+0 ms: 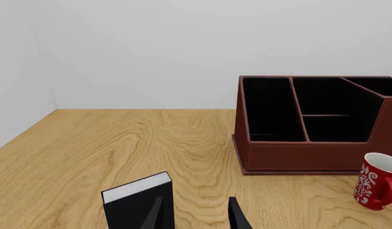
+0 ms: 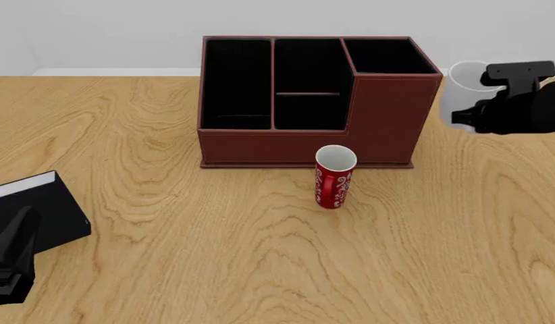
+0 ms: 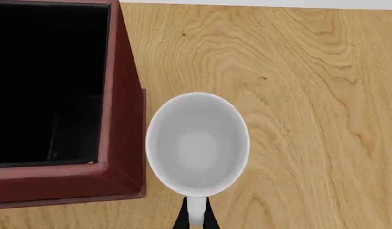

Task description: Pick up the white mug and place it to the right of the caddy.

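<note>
Your right tool [image 3: 194, 218] pinches the handle of the white mug [image 3: 197, 143], which sits just right of the caddy [image 2: 385, 115]. Your left tool [image 1: 196, 214] is open and holds nothing, beside a black box [image 1: 135, 202] on the tabletop [image 2: 259, 256]. The red cup [image 2: 334, 179] has white swirls, no words.

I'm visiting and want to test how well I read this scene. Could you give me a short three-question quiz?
1. True or false: the red cup stands inside the caddy.
2. What does the right gripper grip on the white mug? A) rim B) handle C) base
3. Fill in: the black box lies near the ___ gripper.

Key: 1 false, it stands in front; 2 B; 3 left.
</note>
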Robot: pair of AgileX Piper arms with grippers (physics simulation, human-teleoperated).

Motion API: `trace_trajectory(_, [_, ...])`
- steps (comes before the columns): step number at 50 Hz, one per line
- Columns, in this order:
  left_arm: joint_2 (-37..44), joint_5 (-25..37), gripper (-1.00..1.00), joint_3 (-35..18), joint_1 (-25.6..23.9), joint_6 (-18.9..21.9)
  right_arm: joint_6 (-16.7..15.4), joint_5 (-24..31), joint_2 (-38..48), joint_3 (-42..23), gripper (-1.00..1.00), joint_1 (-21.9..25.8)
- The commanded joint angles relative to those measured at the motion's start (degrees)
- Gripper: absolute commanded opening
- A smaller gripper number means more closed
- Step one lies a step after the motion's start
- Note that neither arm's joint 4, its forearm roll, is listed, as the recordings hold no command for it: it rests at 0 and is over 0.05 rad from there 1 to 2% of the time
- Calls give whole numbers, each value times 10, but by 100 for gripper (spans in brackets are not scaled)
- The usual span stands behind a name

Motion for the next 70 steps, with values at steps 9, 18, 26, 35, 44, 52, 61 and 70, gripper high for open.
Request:
trace_trajectory(9, [0,0,100,0,0,0,8,-7,6,1,-100,6])
trace_trajectory(18, [0,0,100,0,0,0,11,-13,14,2,-100,6])
trace_trajectory(26, [0,0,100,0,0,0,13,-21,26,4,-100,8])
trace_trajectory(35, [0,0,100,0,0,0,14,-25,31,6,-100,7])
trace_trajectory(44, [0,0,100,0,0,0,15,-31,36,10,-100,5])
trace_trajectory(52, [0,0,100,0,0,0,17,-36,39,14,-100,7])
trace_trajectory(61, [0,0,100,0,0,0,15,-47,53,18,-100,4])
trace_trajectory(70, [0,0,100,0,0,0,18,-48,54,20,-100,6])
